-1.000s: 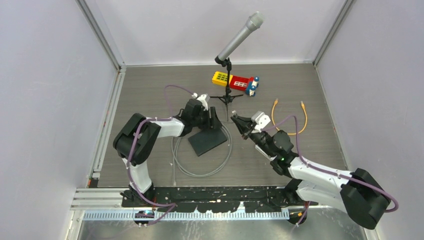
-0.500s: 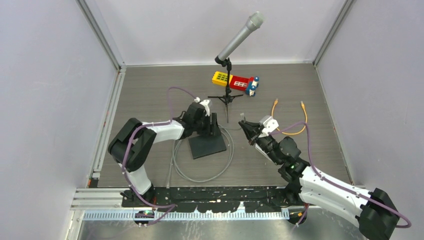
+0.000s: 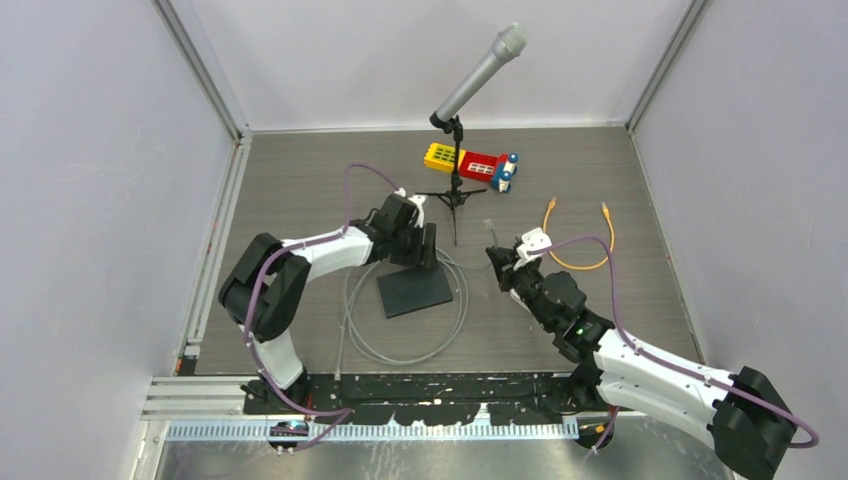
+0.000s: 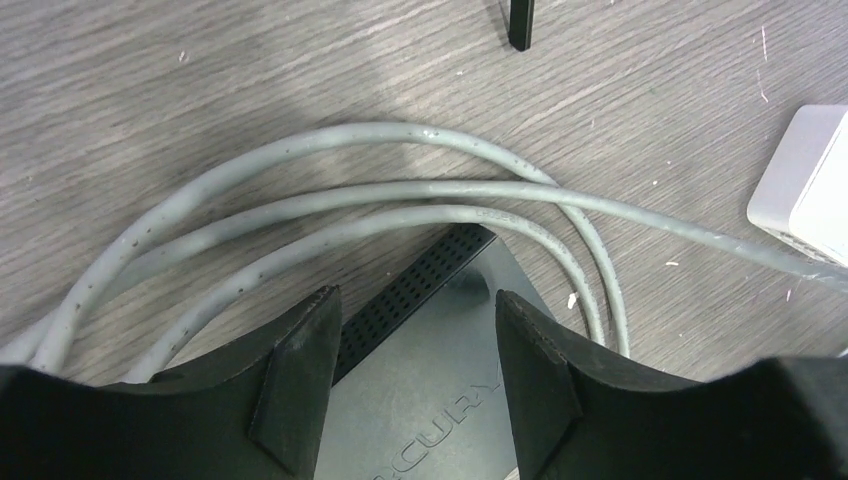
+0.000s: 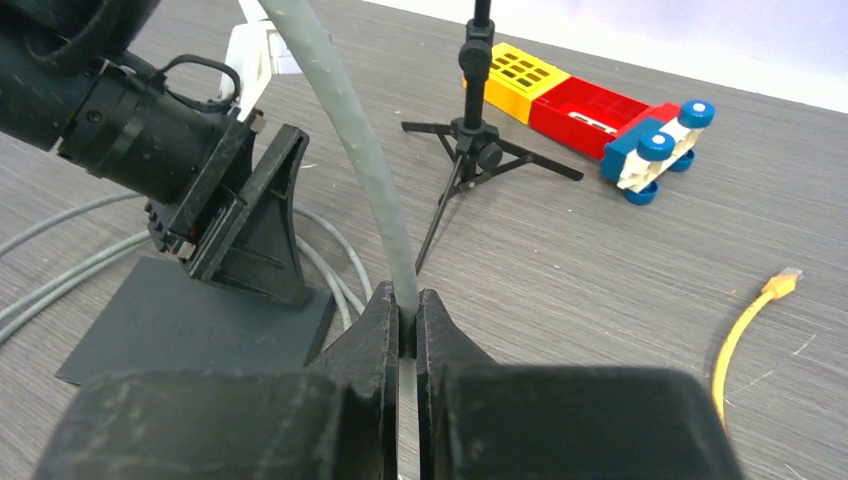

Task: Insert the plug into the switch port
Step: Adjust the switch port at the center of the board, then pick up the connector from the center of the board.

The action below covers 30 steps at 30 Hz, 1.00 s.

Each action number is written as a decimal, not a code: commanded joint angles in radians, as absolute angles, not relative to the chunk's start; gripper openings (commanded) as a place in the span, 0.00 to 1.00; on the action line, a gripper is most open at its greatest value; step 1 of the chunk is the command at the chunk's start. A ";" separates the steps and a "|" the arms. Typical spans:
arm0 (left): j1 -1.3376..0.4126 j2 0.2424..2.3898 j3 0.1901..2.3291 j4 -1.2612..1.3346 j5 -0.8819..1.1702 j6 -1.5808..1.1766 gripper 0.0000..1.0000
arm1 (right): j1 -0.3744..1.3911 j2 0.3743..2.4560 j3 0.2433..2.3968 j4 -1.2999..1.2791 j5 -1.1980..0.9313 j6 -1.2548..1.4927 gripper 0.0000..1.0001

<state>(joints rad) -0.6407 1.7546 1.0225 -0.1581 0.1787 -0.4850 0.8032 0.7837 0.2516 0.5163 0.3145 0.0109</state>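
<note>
A flat dark switch (image 3: 413, 291) lies on the table inside a loop of grey cable (image 3: 402, 352). My left gripper (image 3: 417, 250) stands open over the switch's back edge. In the left wrist view its fingertips (image 4: 300, 375) straddle a corner of the switch (image 4: 430, 400), beside the vented edge; no port shows. My right gripper (image 3: 501, 264) is to the right of the switch, shut on the grey cable (image 5: 345, 140) close to its end. The plug (image 3: 489, 225) sticks out beyond those fingers, clear of the switch; it is out of frame in the right wrist view.
A microphone on a small tripod (image 3: 455, 196) stands just behind both grippers. A red, yellow and blue toy block car (image 3: 472, 165) sits further back. An orange cable (image 3: 580, 262) lies to the right. Grey walls close in three sides.
My right gripper has carried the cable end to the right and slightly nearer. The left gripper has shifted a little, and the switch under it has turned squarer to the table.
</note>
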 commanded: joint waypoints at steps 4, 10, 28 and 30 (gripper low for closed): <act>-0.674 1.793 1.131 -0.267 0.092 -0.438 0.60 | 0.808 0.792 0.303 0.517 0.404 0.021 0.00; -0.734 1.837 1.181 -0.292 0.025 -0.442 0.61 | 0.808 0.783 0.307 0.487 0.419 0.032 0.01; -0.815 1.900 1.267 -0.409 -0.212 -0.340 0.46 | 0.808 0.619 0.319 0.292 0.427 0.054 0.01; -0.813 1.904 1.269 -0.431 -0.251 -0.330 0.46 | 0.808 0.606 0.326 0.274 0.418 0.057 0.01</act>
<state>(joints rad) -0.8154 1.8904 1.2465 -0.3420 -0.1265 -0.3874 0.8036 0.6361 0.2718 0.3103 0.4072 0.0383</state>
